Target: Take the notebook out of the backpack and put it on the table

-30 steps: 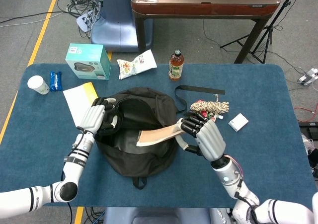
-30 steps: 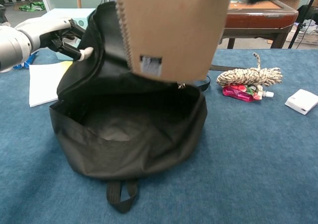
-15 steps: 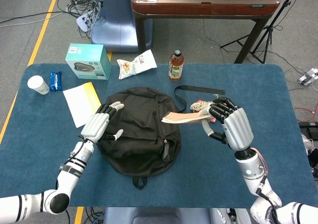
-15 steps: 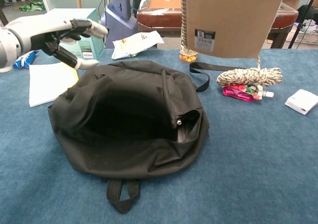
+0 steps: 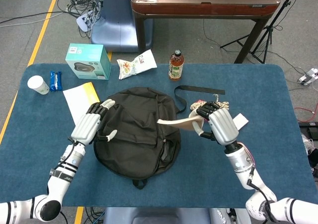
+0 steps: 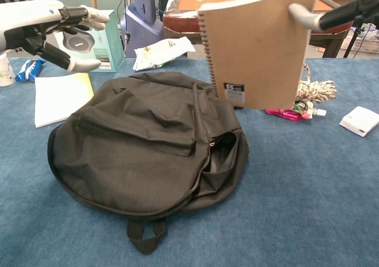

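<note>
The black backpack (image 5: pixel 136 129) (image 6: pixel 148 145) lies flat and collapsed in the middle of the blue table (image 5: pixel 278 149). A brown spiral-bound notebook (image 6: pixel 257 45) (image 5: pixel 178 121) hangs in the air over the backpack's right side, fully out of it. My right hand (image 5: pixel 218 124) grips its right edge; in the chest view only the fingers (image 6: pixel 308 17) show at the upper right. My left hand (image 5: pixel 89 127) (image 6: pixel 44 27) hovers open above the backpack's left edge, fingers spread, holding nothing.
A coiled rope (image 6: pixel 317 90) and a pink packet (image 6: pixel 284 112) lie right of the backpack, a white box (image 6: pixel 360 120) further right. A bottle (image 5: pixel 176 65), snack bag (image 5: pixel 135 63), teal box (image 5: pixel 88 61), white paper (image 5: pixel 79 101) and cup (image 5: pixel 38 84) sit along the back and left.
The right hand drew the notebook out of the backpack and carried it to the right. The left hand let go of the backpack's rim and opened; the backpack collapsed flat.
</note>
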`<state>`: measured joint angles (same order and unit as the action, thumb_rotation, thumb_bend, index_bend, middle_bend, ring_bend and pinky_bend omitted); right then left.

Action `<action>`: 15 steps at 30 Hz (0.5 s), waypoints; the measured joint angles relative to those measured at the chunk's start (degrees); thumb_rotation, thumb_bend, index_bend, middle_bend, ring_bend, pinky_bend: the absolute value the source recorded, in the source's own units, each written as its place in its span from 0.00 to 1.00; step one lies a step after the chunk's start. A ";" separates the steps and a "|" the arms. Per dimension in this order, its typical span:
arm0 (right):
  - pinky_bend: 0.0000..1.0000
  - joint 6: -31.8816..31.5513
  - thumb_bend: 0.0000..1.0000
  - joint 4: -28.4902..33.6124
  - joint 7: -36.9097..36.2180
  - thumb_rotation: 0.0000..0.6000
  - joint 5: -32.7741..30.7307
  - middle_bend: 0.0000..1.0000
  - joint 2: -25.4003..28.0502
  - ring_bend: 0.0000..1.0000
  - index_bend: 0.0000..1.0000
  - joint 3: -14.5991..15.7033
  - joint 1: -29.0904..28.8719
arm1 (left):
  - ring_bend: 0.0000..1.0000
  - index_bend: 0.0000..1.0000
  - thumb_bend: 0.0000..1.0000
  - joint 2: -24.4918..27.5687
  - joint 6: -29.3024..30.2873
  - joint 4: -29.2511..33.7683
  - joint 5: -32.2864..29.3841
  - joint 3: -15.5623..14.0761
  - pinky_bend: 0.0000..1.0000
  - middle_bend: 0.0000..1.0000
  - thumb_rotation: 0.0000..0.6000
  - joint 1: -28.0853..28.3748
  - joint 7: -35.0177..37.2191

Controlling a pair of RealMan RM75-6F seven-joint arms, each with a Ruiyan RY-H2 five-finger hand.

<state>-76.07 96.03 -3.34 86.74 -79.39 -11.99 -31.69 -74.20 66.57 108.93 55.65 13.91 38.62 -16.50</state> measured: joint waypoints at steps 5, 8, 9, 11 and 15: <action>0.37 3.51 0.60 1.66 -3.31 1.00 -3.27 0.70 -0.33 0.55 0.94 0.01 -0.70 | 0.01 0.07 0.26 0.54 -0.06 -0.22 -0.41 -0.23 0.02 0.06 0.92 -0.43 0.18; 0.37 5.56 0.60 2.02 -4.28 1.00 -6.44 0.69 -0.69 0.55 0.94 -0.71 -1.23 | 0.01 0.07 0.26 0.77 0.02 -0.10 -0.48 -0.34 0.02 0.06 0.92 -0.67 0.24; 0.37 6.43 0.60 1.97 -4.58 1.00 -8.02 0.69 -0.96 0.55 0.94 -1.19 -1.51 | 0.01 0.07 0.26 0.86 0.02 -0.08 -0.55 -0.36 0.02 0.06 0.92 -0.73 0.25; 0.37 7.69 0.60 1.64 -5.00 1.00 -10.74 0.66 -1.58 0.54 0.93 -2.13 -2.01 | 0.01 0.07 0.26 0.96 0.01 -0.04 -0.67 -0.44 0.02 0.06 0.93 -0.80 0.15; 0.37 11.54 0.58 -0.80 -4.85 1.00 -18.17 0.51 -3.74 0.41 0.75 -4.48 -3.86 | 0.01 0.07 0.26 1.18 -0.02 0.13 -1.13 -0.50 0.02 0.05 0.92 -0.87 -0.21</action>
<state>-64.53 95.24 -8.18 68.56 -83.13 -16.47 -35.54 -73.03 66.54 109.06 54.51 13.41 37.75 -16.71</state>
